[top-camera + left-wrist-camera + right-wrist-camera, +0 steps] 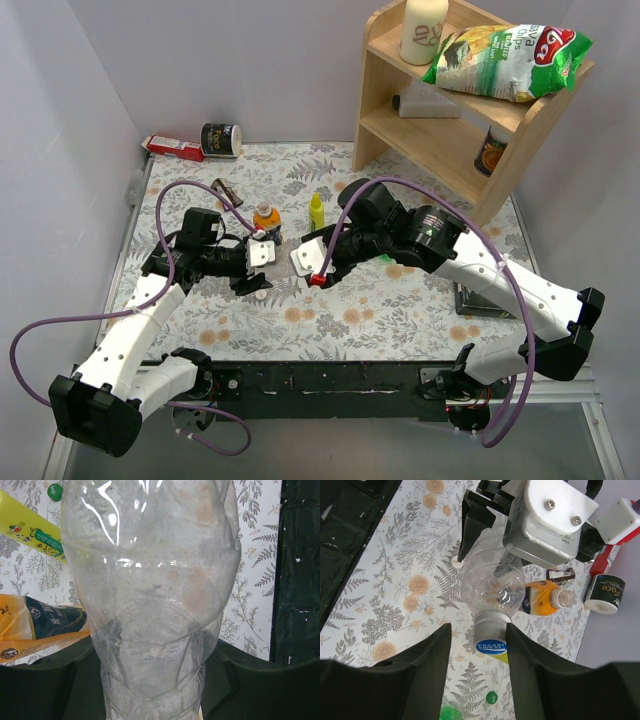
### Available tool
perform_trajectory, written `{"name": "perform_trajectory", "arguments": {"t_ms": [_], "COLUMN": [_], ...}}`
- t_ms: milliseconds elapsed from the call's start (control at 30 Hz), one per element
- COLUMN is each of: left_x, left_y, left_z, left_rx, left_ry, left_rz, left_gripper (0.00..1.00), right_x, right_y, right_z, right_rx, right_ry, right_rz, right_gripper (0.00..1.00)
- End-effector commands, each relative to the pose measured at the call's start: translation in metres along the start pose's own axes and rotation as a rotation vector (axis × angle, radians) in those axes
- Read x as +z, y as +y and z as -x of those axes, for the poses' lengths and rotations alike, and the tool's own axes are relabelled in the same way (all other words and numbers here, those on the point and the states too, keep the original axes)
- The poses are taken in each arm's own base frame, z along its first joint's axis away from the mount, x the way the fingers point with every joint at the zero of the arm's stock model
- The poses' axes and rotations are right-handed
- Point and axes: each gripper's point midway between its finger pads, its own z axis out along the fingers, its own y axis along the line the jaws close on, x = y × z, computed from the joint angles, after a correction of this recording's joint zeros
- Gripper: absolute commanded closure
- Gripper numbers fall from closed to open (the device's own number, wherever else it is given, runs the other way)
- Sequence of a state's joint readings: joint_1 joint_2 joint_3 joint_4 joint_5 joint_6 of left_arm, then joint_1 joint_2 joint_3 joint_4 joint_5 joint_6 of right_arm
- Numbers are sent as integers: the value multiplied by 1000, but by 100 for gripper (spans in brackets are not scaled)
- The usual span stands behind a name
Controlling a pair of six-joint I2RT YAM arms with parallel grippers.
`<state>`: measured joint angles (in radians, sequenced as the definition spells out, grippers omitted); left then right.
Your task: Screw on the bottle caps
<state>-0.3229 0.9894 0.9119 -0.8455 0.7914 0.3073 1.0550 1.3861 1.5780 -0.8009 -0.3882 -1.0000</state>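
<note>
Pinching the clear bottle (pixel 150 605) between its fingers is the left gripper (pixel 152 690); the right gripper (pixel 480 630) has its jaws spread around the blue-topped cap (pixel 490 641), one finger touching it.

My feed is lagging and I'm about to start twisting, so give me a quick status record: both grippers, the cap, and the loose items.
left gripper: fingers shut on the clear bottle, held at a tilt
right gripper: fingers either side of the blue-topped cap, gap showing on one side
blue-topped cap: on the clear bottle's neck
orange bottle: upright, no cap
green cap: loose on the table
yellow bottle: upright beside the orange bottle
</note>
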Motion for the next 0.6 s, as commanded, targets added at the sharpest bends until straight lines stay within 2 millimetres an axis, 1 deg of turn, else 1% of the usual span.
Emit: {"name": "perform_trajectory", "arguments": {"t_ms": [0, 67, 233, 300, 400, 433, 467, 500, 533, 567], "left_x": [-7, -7, -6, -6, -5, -5, -5, -5, -4, -4], "left_y": [3, 4, 5, 5, 5, 6, 6, 7, 12, 16], "left_z": [22, 22, 22, 22, 22, 22, 21, 18, 18, 17], "left_rx": [59, 60, 65, 65, 62, 65, 62, 61, 57, 57], "left_ry": [-61, -64, -62, -62, -64, -65, -63, -52, -53, -47], "left_rz": [14, 15, 18, 18, 17, 19, 19, 29, 53, 75], "left_gripper": [100, 100, 100, 100, 100, 100, 100, 100, 100, 100], "right_x": [-4, -3, -2, -2, 0, -1, -2, 0, -1, -5], "right_y": [-8, -7, -10, -11, -11, -13, -12, -11, -11, -14], "right_z": [-10, -13, -16, -16, -15, -11, -10, -10, -8, 0], "right_rx": [-17, -20, -38, -38, -26, -11, 6, 29, 52, 112], "right_ry": [54, 64, 69, 69, 65, 54, 49, 47, 37, 13], "right_rz": [-48, -49, -76, -76, -65, -67, -59, -44, -35, -33], "right_gripper": [49, 50, 48, 50, 59, 62, 69, 72, 73, 78]}}
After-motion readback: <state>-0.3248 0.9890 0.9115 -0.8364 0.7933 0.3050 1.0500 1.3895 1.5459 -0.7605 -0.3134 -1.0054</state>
